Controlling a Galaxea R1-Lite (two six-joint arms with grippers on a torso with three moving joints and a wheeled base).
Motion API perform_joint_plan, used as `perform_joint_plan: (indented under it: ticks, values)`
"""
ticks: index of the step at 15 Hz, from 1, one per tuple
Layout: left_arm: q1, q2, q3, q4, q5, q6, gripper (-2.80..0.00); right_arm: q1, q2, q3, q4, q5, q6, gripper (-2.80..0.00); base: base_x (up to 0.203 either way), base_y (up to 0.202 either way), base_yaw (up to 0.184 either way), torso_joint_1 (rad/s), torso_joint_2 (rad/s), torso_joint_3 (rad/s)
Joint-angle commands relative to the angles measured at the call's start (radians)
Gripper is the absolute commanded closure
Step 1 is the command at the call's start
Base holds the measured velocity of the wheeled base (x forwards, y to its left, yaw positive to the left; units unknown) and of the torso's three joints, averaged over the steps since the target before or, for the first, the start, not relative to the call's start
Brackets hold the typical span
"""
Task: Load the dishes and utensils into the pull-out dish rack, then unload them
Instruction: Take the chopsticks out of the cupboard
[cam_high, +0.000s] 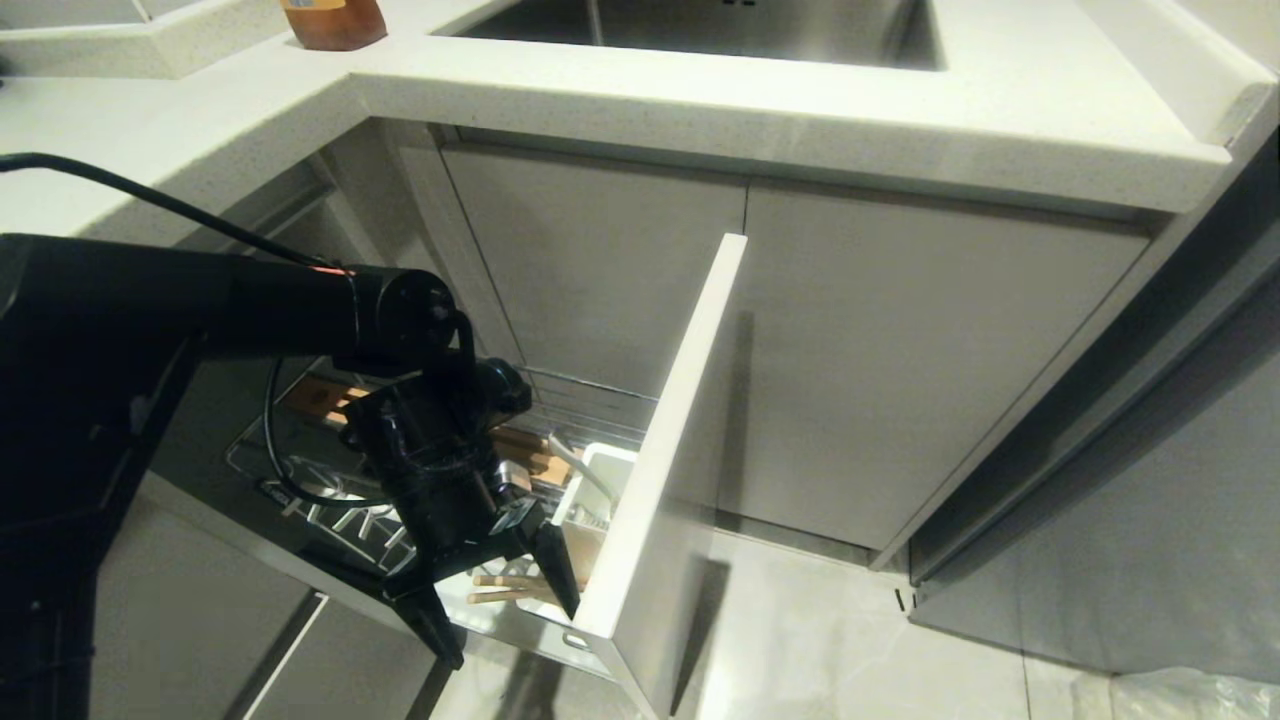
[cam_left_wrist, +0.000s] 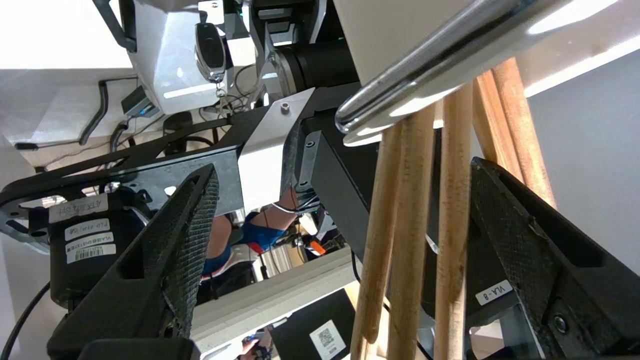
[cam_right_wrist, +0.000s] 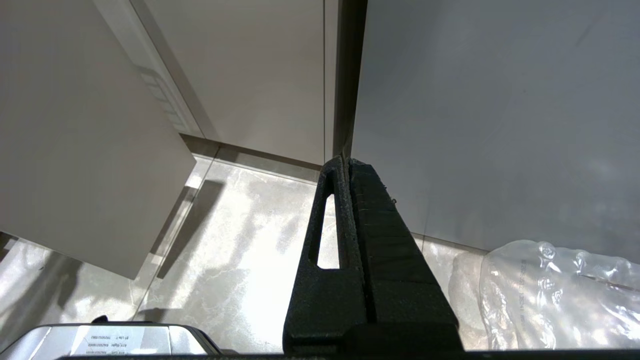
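Observation:
The pull-out dish rack (cam_high: 300, 470) stands drawn out below the counter, its tall white front panel (cam_high: 665, 470) toward the floor. Light wooden chopsticks (cam_high: 505, 588) lie at the rack's front end, just behind the panel. My left gripper (cam_high: 505, 625) hangs open right over them, one finger on either side. In the left wrist view the chopsticks (cam_left_wrist: 407, 225) run between the spread fingers (cam_left_wrist: 195, 210), nearer one pad, under metal utensil handles (cam_left_wrist: 425, 65). A white utensil cup (cam_high: 600, 490) stands beside the gripper. The dishes are out of view. My right gripper (cam_right_wrist: 347, 162) is shut and empty above the floor.
A pale counter (cam_high: 800, 100) with a steel sink (cam_high: 720, 30) overhangs the cabinet doors (cam_high: 900, 350). An amber container (cam_high: 335, 22) sits at the back left. The rack's wood strip (cam_high: 320, 400) shows behind the left arm. Crumpled clear plastic (cam_right_wrist: 550, 295) lies on the tiled floor.

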Motion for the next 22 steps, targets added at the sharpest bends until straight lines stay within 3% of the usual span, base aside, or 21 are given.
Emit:
perform_joint_plan:
  ticks: [1,16,17,22]
  values:
    - [0.0,0.008,0.002,0.008,0.0,-0.002,-2.8,0.0,0.001,0.0,0.001,0.001,0.0,0.0,0.0,0.0,0.0,0.0,0.0,0.0]
    - [0.017,0.012,0.0,0.008,0.034,0.004,-2.8,0.0,0.001,0.0,-0.001,0.001,0.0,0.0,0.0,0.0,0.0,0.0,0.0,0.0]
    - [0.017,0.012,0.0,0.008,0.034,0.004,0.0,0.0,0.001,0.0,0.0,0.001,0.0,0.0,0.0,0.0,0.0,0.0,0.0,0.0]
    - [0.014,0.012,-0.004,0.008,0.028,0.001,0.0,0.0,0.001,0.0,-0.001,0.0,0.0,0.0,0.0,0.0,0.0,0.0,0.0,0.0]
